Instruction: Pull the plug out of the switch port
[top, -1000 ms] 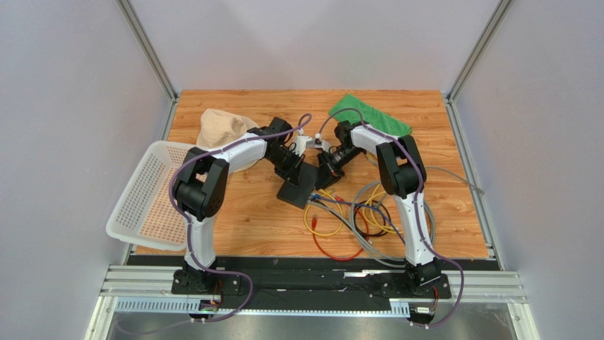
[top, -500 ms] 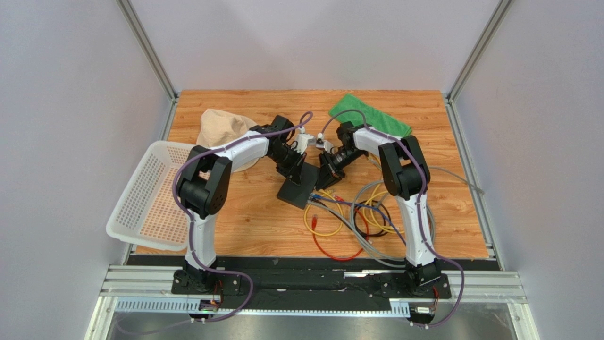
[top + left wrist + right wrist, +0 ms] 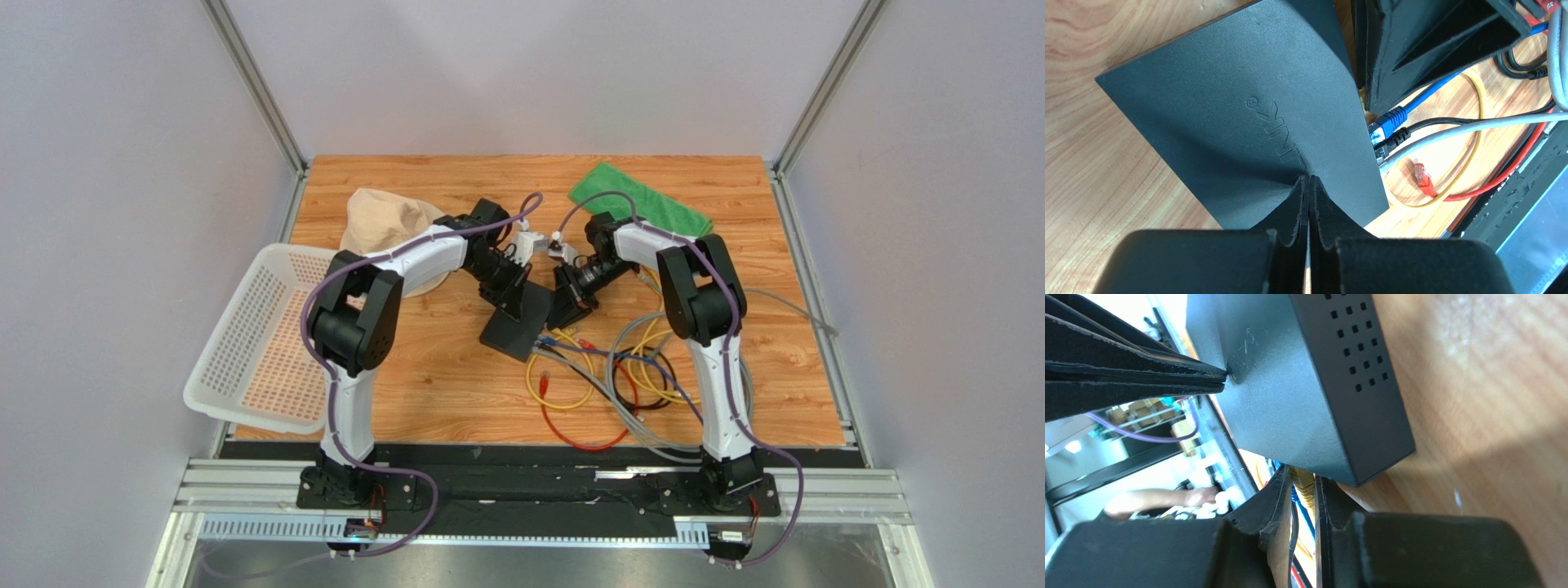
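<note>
1. Your wooden worktop (image 3: 736, 208) sits between pale grey walls (image 3: 123, 184).
2. The switch (image 3: 513, 331) lies mid-worktop, cables (image 3: 589, 395) beside it.
3. Your left gripper (image 3: 1310, 180), closed tight, touches its top.
4. Your right gripper (image 3: 1303, 475) pinches the yellow plug (image 3: 1303, 485).

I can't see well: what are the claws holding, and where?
The right claw pinches the yellow plug at the switch's edge. The left claw, shut, holds nothing; its tips press the switch's top.

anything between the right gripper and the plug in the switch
Nothing visible. The right gripper sits around the yellow plug at the switch edge, a finger on either side. The left gripper, shut, rests on the switch top, clear of the plug.
</note>
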Action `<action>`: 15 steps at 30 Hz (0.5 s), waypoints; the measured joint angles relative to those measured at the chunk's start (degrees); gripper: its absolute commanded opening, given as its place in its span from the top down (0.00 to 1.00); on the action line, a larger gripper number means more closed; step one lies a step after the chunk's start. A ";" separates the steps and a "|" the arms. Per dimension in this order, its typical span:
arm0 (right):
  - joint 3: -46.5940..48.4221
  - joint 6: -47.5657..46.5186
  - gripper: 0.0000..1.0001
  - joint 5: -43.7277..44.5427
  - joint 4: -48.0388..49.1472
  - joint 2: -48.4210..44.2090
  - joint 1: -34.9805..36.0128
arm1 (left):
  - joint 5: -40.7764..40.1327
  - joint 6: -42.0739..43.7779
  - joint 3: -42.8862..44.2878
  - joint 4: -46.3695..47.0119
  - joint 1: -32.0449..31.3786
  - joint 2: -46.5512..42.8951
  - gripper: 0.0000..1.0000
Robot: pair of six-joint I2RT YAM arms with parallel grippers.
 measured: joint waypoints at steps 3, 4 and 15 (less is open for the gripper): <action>-2.14 1.60 1.00 2.86 2.75 -2.29 0.17 | 0.17 -0.02 0.31 -0.26 0.00 0.24 1.00; -2.16 1.95 1.00 3.61 2.95 -2.56 0.37 | 0.28 -0.02 0.33 -0.28 0.00 0.28 1.00; 4.28 -0.52 1.00 1.38 -2.84 1.79 0.09 | 0.28 0.02 0.39 0.04 0.09 0.33 1.00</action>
